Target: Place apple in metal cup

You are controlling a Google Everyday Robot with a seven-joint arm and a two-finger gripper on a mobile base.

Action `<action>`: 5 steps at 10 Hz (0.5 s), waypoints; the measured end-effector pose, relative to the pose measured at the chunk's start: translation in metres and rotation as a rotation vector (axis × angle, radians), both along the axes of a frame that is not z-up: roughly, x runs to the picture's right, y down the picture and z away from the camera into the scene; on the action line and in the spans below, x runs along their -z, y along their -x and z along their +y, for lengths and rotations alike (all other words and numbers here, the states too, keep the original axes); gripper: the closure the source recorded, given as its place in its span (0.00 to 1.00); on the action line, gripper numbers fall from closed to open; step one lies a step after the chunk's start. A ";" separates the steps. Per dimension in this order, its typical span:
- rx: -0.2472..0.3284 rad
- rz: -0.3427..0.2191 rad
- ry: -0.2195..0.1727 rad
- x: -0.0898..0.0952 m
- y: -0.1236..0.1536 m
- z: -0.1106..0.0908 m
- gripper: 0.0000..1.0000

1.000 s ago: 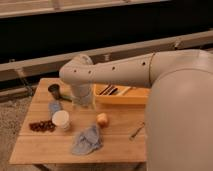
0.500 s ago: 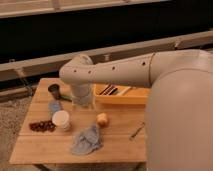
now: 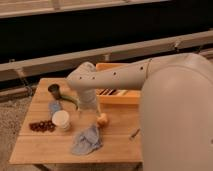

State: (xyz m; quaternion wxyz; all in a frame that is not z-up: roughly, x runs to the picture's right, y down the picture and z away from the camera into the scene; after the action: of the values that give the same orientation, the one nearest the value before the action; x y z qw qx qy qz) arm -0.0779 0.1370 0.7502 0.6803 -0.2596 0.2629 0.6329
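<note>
1. Layout, left to right. A cluster of small dark red fruit lies near the left edge of the wooden table. The metal cup stands upright at the back left, mouth up and unobstructed. A small blue item lies just in front of it. The white cup stands nearer the front. A crumpled grey-blue cloth lies at centre front.

2. Gripper. The gripper hangs at the end of the down-turned arm, above the table centre and just left of the apple. Whether it is wide, narrow or holding anything cannot be told from this view.

3. Task item. The apple rests on the table just right of the gripper, near the cloth's upper corner and well apart from the metal cup.

4. Right side. An orange tray sits behind the apple. A thin dark utensil lies at front right.

5. Handling (judgement). The apple is probably light and rigid, with a smooth rounded skin that may roll or slip.
   - Grasp it across its widest girth, from above.
   - It looks about as wide as the cup mouth, so centre it over the rim before release.
   - The cup is small and could tip if struck.

6. Markings. No brand, label or writing is legible.
</note>
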 end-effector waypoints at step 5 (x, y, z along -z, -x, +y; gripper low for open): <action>0.000 0.063 -0.015 -0.030 -0.026 0.007 0.35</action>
State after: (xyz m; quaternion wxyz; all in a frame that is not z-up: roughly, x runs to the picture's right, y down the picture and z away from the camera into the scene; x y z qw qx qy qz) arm -0.0522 0.1441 0.7798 0.6737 -0.2344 0.2796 0.6427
